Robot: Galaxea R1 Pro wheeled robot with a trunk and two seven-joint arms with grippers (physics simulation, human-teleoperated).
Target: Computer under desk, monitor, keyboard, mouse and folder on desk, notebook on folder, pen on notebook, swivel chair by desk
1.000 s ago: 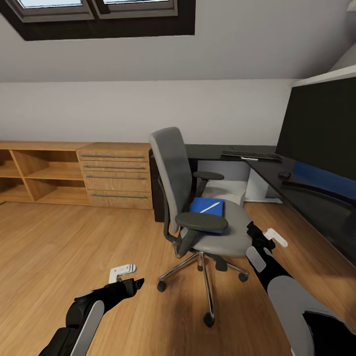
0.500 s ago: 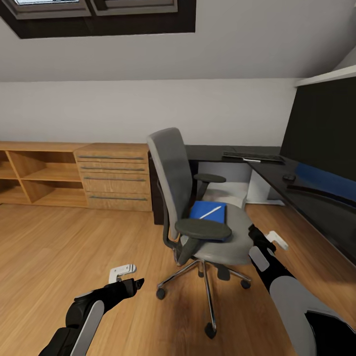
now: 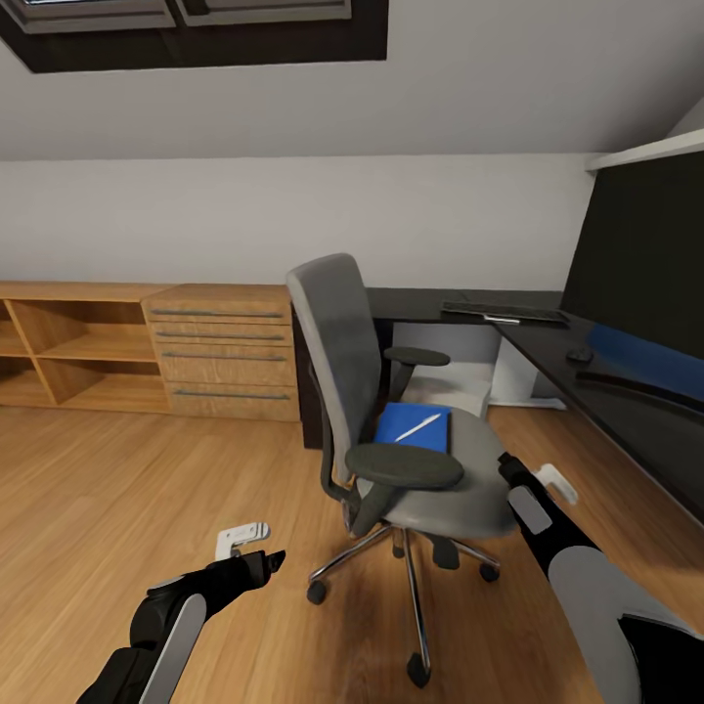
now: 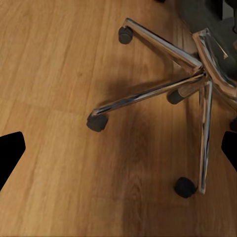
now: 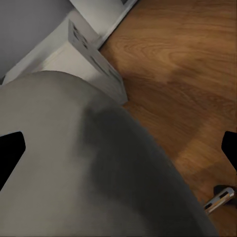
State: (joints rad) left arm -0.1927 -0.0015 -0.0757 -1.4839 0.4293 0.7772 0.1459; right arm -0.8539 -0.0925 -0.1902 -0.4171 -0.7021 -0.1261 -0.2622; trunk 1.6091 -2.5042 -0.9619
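Robot edging closer; swivel chair looms larger. Folder with pen on seat, near right end effector. Both end effectors spread wide, empty. Pickup next, likely.

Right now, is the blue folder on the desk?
No, the folder lies on the chair seat, with the pen on top.
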